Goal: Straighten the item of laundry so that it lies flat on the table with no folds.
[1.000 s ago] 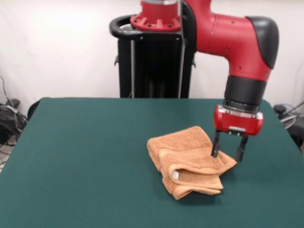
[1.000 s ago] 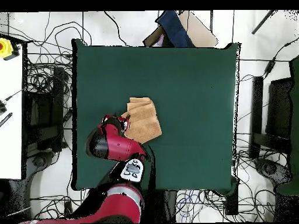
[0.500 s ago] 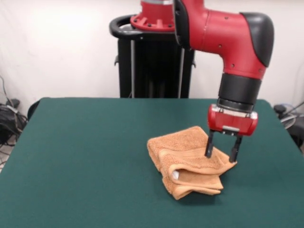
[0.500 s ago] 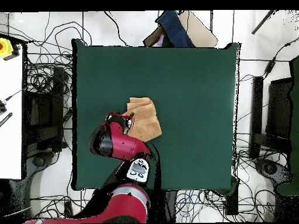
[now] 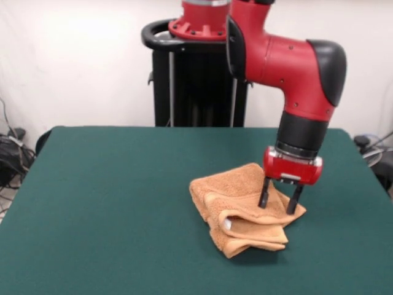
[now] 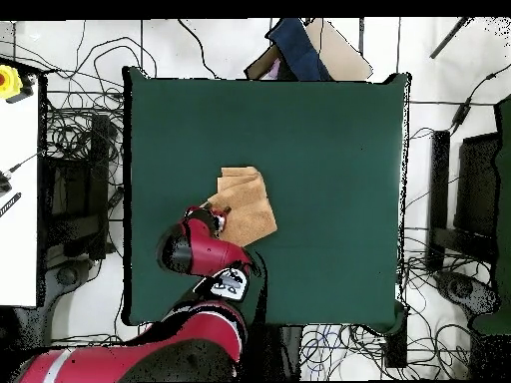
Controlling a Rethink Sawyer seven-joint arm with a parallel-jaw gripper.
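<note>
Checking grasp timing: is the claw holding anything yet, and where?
Nothing held. The claw is open, fingers down over the folded towel's right corner.

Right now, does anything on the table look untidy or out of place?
Yes. The towel lies bunched in folded layers on the table, not flat, with a white tag peeking from a fold. The open gripper stands over its right corner.

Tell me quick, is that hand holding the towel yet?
Hand: open, holding nothing; its fingertips are down at the folded towel's right corner.
</note>
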